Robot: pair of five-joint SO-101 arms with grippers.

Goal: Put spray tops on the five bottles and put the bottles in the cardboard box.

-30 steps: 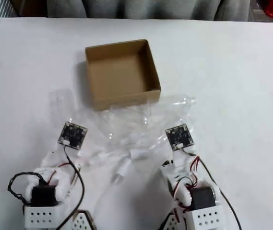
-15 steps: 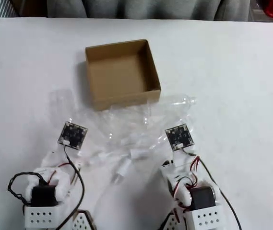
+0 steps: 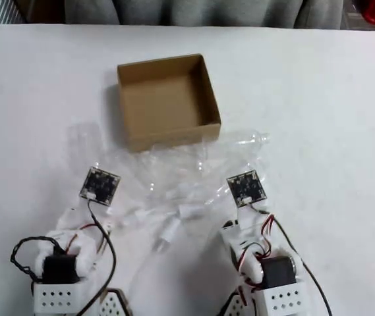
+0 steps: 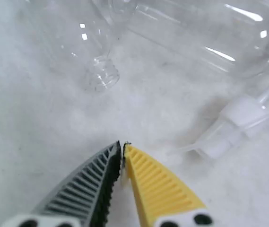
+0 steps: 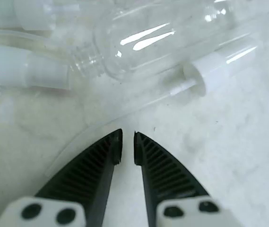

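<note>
Cardboard box (image 3: 167, 99): open-topped, square, plain brown card. It sits on the white table (image 3: 319, 99) past the heap, and its bare floor shows inside. All bottles lie outside it.

Bottles (image 3: 174, 168): clear thin plastic, round-bodied and glossy, lying on their sides in a loose pile between the box and my two arms. One neck (image 3: 261, 138) pokes out toward the right of the box's near corner.

Spray tops (image 3: 187, 212): white opaque plastic with thin tubes, lying loose on the table at the near edge of the pile.

My left claw (image 4: 122, 144): one grey ribbed finger and one yellow, tips pressed together with nothing between. It hangs over bare, faintly mottled table. Just ahead is an uncapped bottle with an open threaded neck (image 4: 103, 75), and off to the side lies a white spray top (image 4: 231, 125).

My right claw (image 5: 127, 137): two black ribbed fingers, all but together, with a thin slit at the tips and nothing held. Ahead is a clear bottle (image 5: 143, 35) with a threaded neck. A white top (image 5: 30, 71) lies right at that neck; I can't tell whether it is on. Another top (image 5: 214, 66) lies beside the body.
</note>
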